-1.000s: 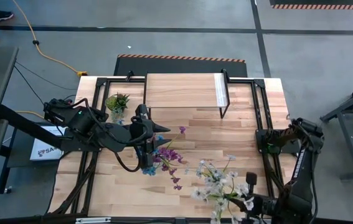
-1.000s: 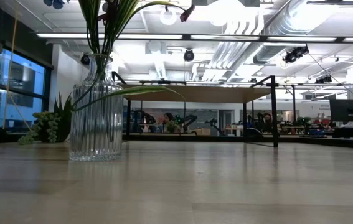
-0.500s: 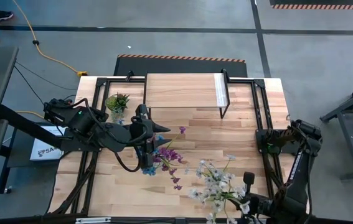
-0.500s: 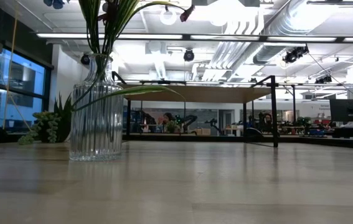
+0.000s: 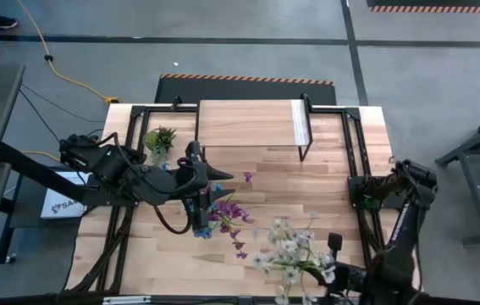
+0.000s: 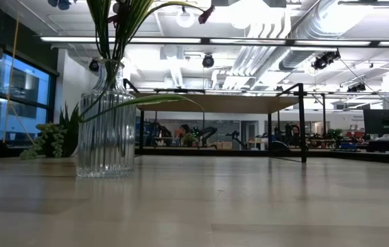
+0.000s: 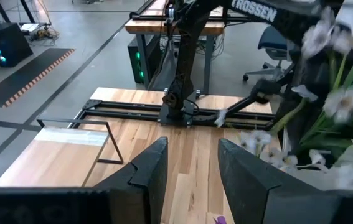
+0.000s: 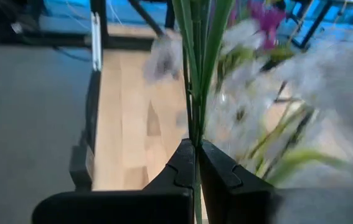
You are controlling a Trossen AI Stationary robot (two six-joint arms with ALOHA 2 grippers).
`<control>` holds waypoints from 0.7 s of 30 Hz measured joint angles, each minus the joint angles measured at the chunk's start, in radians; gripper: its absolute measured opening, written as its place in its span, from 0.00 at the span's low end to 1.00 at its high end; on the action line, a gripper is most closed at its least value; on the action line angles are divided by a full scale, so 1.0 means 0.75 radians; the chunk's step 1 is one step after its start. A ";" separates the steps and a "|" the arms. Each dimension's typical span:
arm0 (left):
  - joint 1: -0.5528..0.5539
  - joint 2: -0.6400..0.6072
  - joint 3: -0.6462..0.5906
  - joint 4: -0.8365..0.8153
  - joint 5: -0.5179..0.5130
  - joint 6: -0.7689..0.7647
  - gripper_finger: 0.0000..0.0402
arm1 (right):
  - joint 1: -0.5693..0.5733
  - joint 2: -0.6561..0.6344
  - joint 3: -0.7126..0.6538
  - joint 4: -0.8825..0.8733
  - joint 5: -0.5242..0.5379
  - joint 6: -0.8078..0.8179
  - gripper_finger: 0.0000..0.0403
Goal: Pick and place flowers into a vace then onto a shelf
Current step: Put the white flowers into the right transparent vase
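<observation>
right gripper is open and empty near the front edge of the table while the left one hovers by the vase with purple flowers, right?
Not quite. The right gripper is shut on the stems of the white flowers, as the right wrist view shows. The rest holds: the left gripper is by the vase with purple flowers.

A small green potted plant (image 5: 159, 138) stood on the wood counter (image 5: 341, 182), an orange cable (image 5: 62, 72) crossing the grey floor behind.

Tabletop (image 5: 324, 182), light wood planks: bears shelf (image 5: 248, 123) at far edge, potted plant (image 5: 159, 140) beside it, ribbed glass vase (image 6: 105, 120) with stems
</observation>
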 joint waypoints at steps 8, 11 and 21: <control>0.000 0.000 0.000 -0.001 0.001 0.005 0.43 | 0.012 -0.012 0.072 -0.115 -0.013 -0.007 0.00; -0.001 0.000 0.000 -0.001 0.000 0.028 0.43 | 0.009 -0.010 0.046 -0.118 -0.024 0.016 0.00; -0.001 0.001 0.000 0.000 0.000 0.030 0.43 | 0.010 -0.009 0.044 -0.149 -0.019 0.041 0.00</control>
